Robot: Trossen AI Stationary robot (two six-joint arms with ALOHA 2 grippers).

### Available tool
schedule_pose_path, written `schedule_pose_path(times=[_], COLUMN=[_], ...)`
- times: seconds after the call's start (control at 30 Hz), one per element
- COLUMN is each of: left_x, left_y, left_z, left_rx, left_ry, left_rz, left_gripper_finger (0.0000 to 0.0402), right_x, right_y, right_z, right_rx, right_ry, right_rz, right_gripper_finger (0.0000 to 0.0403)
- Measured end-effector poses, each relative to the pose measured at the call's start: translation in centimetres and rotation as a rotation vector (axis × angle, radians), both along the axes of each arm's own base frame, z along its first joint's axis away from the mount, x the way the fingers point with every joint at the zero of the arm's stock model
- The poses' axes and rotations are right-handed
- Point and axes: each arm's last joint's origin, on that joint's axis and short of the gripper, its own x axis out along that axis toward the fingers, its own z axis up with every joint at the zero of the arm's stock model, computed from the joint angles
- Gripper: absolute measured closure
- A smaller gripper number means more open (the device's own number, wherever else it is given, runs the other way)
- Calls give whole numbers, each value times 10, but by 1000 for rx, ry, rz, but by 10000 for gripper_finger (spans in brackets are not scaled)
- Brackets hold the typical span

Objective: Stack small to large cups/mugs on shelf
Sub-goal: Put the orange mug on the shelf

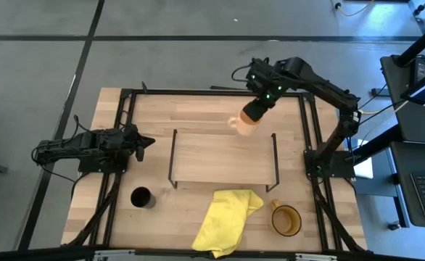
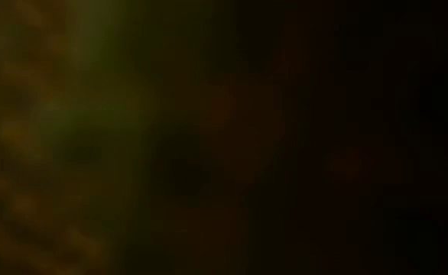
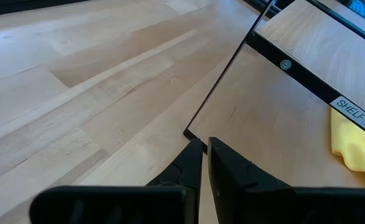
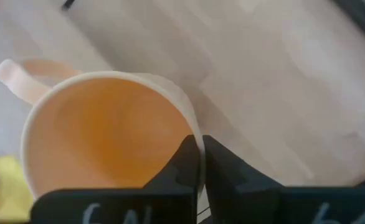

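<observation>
left tool [image 1: 146, 142] shut, empty, waiting at the desk's [image 1: 96, 181] left edge. black cup [image 1: 141, 197] near left, shelf [image 1: 223, 156] centre, amber mug [image 1: 286, 220] near right. right tool [image 4: 199, 163] pinching peach mug's [image 1: 246, 125] rim above shelf's far edge: keep level, lower gently.

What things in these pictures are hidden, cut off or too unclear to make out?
- Low view: dark and blurred throughout; nothing on the table can be made out.
- High view: the right tool covers part of the peach-orange mug, so whether it touches the shelf is unclear.
- Left wrist view: the yellow cloth is cut off by the picture's edge.
- Right wrist view: the mug's lower part is cut off.
</observation>
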Motion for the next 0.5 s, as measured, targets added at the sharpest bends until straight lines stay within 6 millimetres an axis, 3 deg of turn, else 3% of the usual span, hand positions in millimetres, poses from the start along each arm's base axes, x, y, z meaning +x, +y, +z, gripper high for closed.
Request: schedule_pose_path(times=[0.27,0.5], left_x=[0,0], left_y=[0,0], left_z=[0,0], left_rx=[0,0], left_ry=[0,0], left_rz=[0,0], left_gripper_finger=[381,381], right_x=[14,23], right_y=[43,88], right_z=[-12,-27], right_rx=[13,-36], right_ry=[43,91], right_rz=[174,537], right_gripper_finger=[389,389])
